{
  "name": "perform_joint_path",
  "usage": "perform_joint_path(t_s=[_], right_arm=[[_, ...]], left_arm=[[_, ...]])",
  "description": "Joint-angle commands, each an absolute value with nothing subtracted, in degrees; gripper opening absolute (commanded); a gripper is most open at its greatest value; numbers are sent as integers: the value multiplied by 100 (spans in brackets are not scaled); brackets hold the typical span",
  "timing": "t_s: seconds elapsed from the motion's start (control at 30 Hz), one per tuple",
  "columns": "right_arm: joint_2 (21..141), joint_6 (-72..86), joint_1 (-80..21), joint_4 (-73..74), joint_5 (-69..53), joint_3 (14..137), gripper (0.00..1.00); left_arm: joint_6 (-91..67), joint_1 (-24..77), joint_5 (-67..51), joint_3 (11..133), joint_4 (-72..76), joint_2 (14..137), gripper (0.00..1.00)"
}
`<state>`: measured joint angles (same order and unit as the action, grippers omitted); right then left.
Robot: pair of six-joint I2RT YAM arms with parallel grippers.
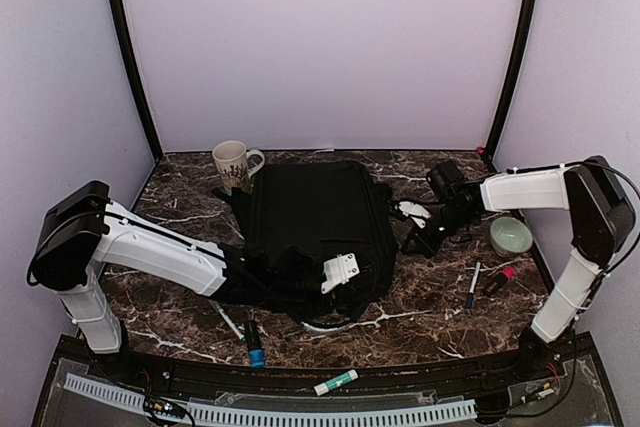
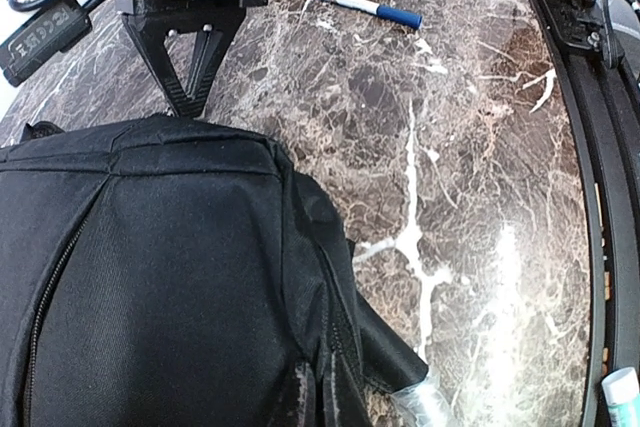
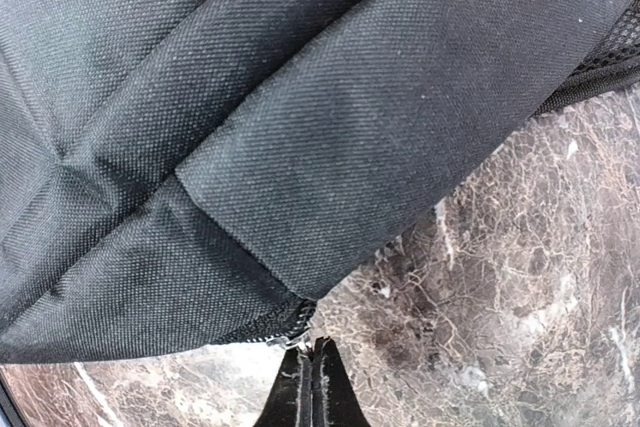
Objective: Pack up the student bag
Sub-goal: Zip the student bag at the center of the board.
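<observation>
The left gripper (image 1: 340, 272) is lost against the black student bag (image 1: 315, 217) — its fingers cannot be made out. In its own wrist view, only the tips of the right gripper (image 3: 311, 392) show, cut off by the bottom edge. The print on the mug (image 1: 233, 162) is too small to read.

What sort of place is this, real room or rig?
Likely a lab robot cell: plain pale walls box in a marble-pattern tabletop, with staged props: student bag, mug, pen.

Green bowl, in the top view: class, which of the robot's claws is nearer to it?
Right. The right claw is at the student bag's right edge, just left of the green bowl. The left claw is over the bag's near end, farther left.
</observation>
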<state>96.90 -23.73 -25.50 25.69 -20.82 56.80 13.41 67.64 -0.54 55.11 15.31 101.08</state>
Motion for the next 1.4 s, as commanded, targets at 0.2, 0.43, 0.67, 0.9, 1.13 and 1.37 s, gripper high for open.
perform_joint_path(t_s=[0.2, 0.43, 0.67, 0.9, 1.13, 1.37], right_arm=[[10834, -2044, -2338, 2687, -586, 7367, 23], [9885, -2128, -2325, 2731, -426, 6722, 38], [8623, -2370, -2286, 2956, -1027, 6017, 42], [8124, -2623, -2314, 3340, -2443, 6114, 44], [8359, -2822, -2656, 3783, -2764, 6653, 46], [8765, -2919, -3409, 3887, -2423, 7210, 46]], left_arm=[[1468, 6793, 26, 5438, 1050, 9851, 0], [1314, 6794, 223, 5808, 780, 9911, 25], [1190, 6794, 320, 5787, 562, 9059, 54], [1135, 6698, 1544, 5402, 628, 8184, 78], [-227, 5748, 1718, 5225, -8, 7668, 82], [-1532, 4746, 1564, 4667, -345, 7287, 86]])
